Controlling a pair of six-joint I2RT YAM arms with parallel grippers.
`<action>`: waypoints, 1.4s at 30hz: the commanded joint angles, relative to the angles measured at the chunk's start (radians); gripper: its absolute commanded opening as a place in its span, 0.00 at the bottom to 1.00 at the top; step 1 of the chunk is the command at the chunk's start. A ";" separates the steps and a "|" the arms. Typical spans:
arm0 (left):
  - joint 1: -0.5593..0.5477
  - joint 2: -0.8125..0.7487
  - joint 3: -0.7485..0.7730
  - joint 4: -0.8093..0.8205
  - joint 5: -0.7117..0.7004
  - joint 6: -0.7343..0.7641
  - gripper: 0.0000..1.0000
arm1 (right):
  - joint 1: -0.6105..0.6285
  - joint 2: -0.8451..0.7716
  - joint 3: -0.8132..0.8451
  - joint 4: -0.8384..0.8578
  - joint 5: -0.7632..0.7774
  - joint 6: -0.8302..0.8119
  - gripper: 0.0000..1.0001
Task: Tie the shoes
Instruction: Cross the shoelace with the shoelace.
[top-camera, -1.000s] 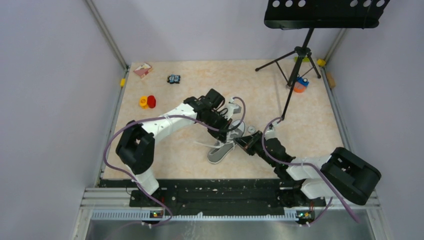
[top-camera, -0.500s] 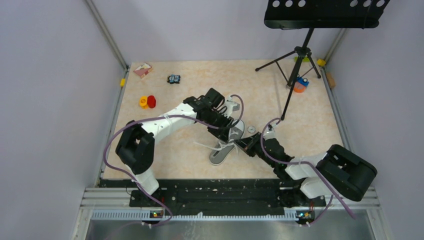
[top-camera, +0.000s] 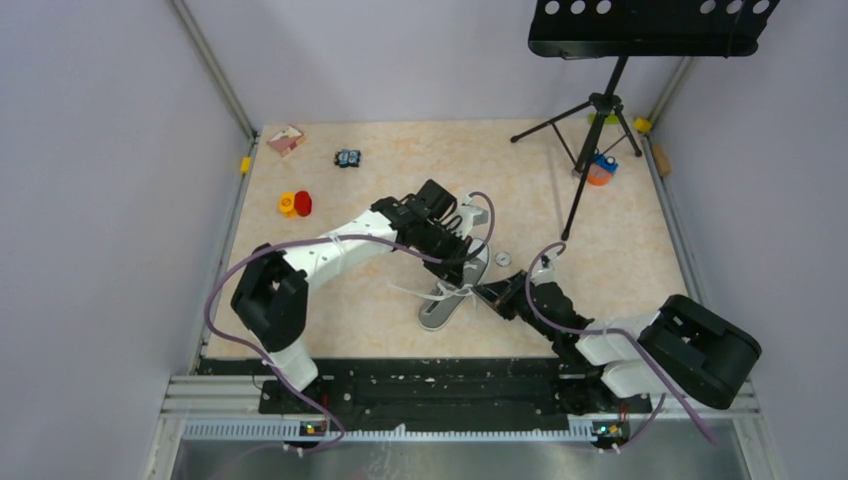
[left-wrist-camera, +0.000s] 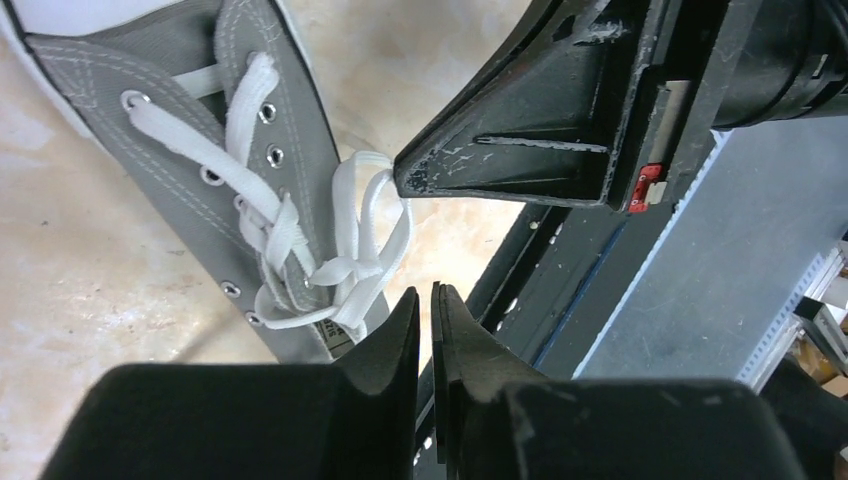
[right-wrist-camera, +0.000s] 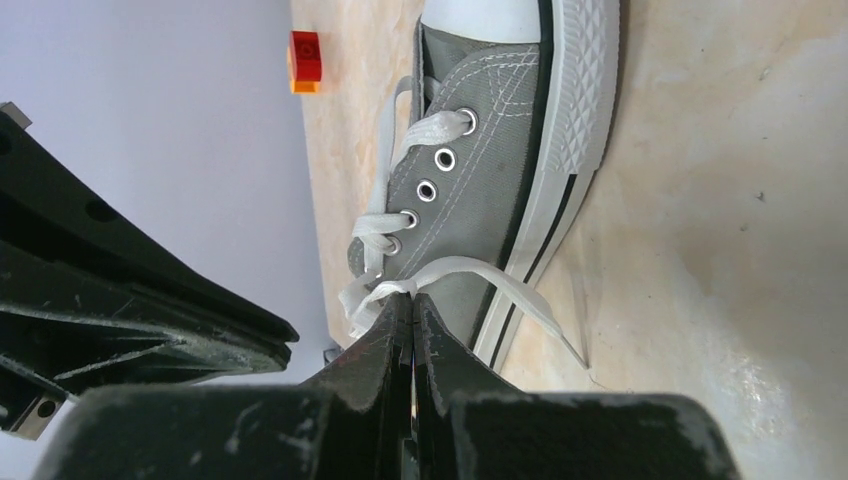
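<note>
Top external view: a grey low-top canvas sneaker (top-camera: 441, 308) with a white rubber sole lies on the beige marbled tabletop (top-camera: 340, 315), its toe end pointing away from the arm bases. Its long white laces (top-camera: 410, 291) trail off the sneaker's left side. The left gripper (top-camera: 463, 263) hangs over the sneaker's far half. The right gripper (top-camera: 492, 293) sits just beside the sneaker's right edge, level with the lace knot.

In the right wrist view, the right jaws are pressed together on a lace strand at their very tips, right by the top eyelets.

In the left wrist view, the left jaws stand almost together with only a thin slit between them. A lace loop lies against one tip, but whether it is caught I cannot tell. The right gripper's tip touches that same loop.
</note>
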 joint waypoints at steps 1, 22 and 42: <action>-0.024 0.017 0.027 0.041 0.024 -0.014 0.13 | -0.010 -0.041 -0.008 -0.012 0.017 0.018 0.00; -0.060 0.143 0.087 0.027 -0.087 -0.045 0.08 | -0.010 -0.015 -0.018 0.029 0.012 0.024 0.00; -0.064 0.068 0.004 0.097 -0.223 -0.057 0.26 | -0.011 -0.005 -0.019 0.044 0.005 0.023 0.00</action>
